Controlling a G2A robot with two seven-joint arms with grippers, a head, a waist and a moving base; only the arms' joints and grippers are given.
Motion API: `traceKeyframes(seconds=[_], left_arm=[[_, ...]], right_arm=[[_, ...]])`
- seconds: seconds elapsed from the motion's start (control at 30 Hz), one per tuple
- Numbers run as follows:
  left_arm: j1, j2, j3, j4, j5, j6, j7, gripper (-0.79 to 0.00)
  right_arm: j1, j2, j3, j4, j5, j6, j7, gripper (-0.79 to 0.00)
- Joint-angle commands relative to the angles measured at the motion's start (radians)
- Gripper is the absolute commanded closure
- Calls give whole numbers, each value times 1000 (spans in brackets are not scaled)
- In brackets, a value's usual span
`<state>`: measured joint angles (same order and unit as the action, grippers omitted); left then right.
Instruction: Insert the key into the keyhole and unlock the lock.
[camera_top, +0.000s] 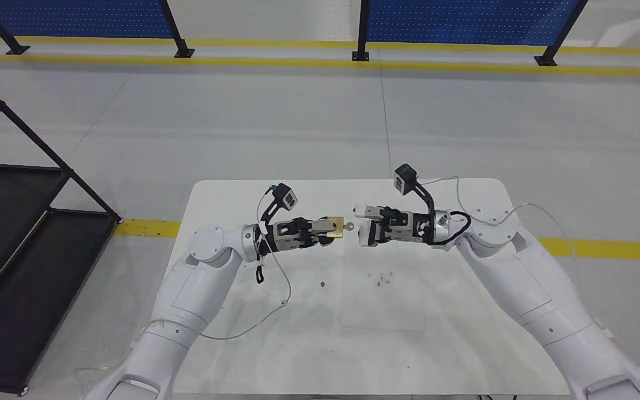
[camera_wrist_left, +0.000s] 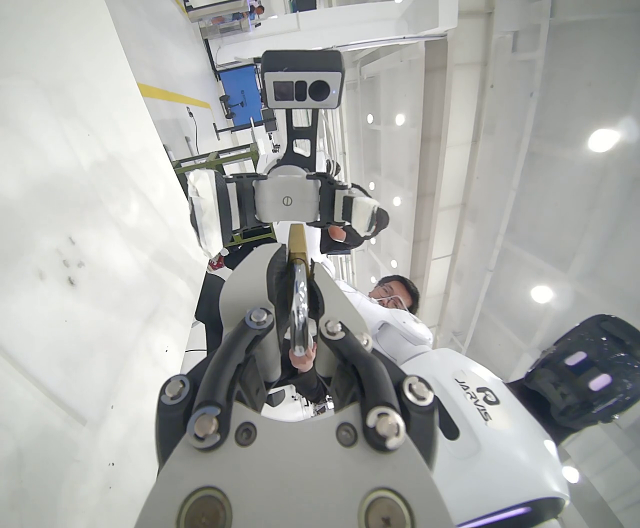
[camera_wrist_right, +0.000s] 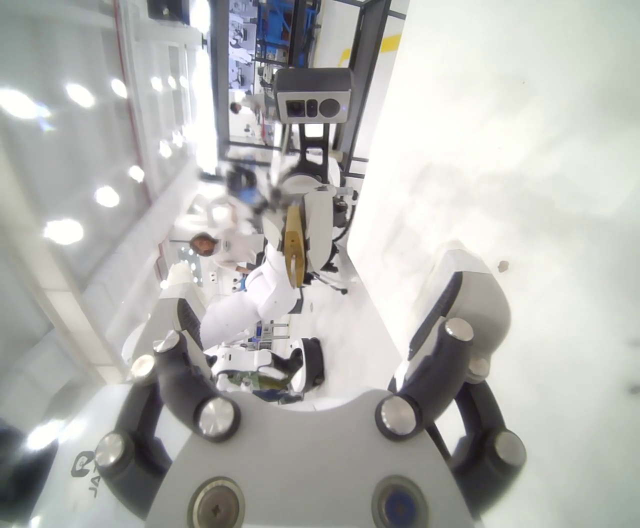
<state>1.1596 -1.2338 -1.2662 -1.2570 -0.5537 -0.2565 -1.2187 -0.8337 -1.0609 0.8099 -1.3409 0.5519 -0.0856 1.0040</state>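
Note:
My left gripper (camera_top: 328, 229) is shut on a brass padlock (camera_top: 338, 228) and holds it above the white table (camera_top: 430, 330). The lock's brass body points toward the other arm. In the left wrist view the silver shackle (camera_wrist_left: 300, 300) is pinched between my fingers, and the brass body (camera_wrist_left: 296, 245) sticks out past them. My right gripper (camera_top: 362, 228) faces the lock from a short distance, open, its pads (camera_wrist_left: 205, 210) spread wide with nothing between them. In the right wrist view the padlock (camera_wrist_right: 294, 250) hangs straight ahead of my open right gripper (camera_wrist_right: 320, 300). A small silver key sticks out of the lock toward my right gripper.
A few small dark specks (camera_top: 380, 275) lie on the table in front of the grippers, with one more (camera_top: 323, 283) to the left. A black rack (camera_top: 40, 250) stands on the floor left of the table. Thin cables loop along both forearms.

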Motion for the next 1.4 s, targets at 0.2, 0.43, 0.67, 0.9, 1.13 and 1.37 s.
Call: traceKeyframes(seconds=[0.2, 0.43, 0.67, 0.9, 1.13, 1.37], left_arm=[[0, 0, 0, 0, 0, 0, 0, 0], [0, 0, 0, 0, 0, 0, 0, 0], [0, 0, 0, 0, 0, 0, 0, 0], [0, 0, 0, 0, 0, 0, 0, 0], [0, 0, 0, 0, 0, 0, 0, 0], [0, 0, 0, 0, 0, 0, 0, 0]], right_arm=[[-22, 2, 17, -62, -55, 26, -10, -311], [-42, 2, 34, -77, -76, 22, -21, -274], [-66, 5, 64, -88, -78, 12, -13, -259], [-80, 6, 86, -94, -77, 16, 3, -135], [-76, 1, 91, -87, -80, 22, 11, -117], [-65, -7, 89, -70, -79, 24, 21, -68]])
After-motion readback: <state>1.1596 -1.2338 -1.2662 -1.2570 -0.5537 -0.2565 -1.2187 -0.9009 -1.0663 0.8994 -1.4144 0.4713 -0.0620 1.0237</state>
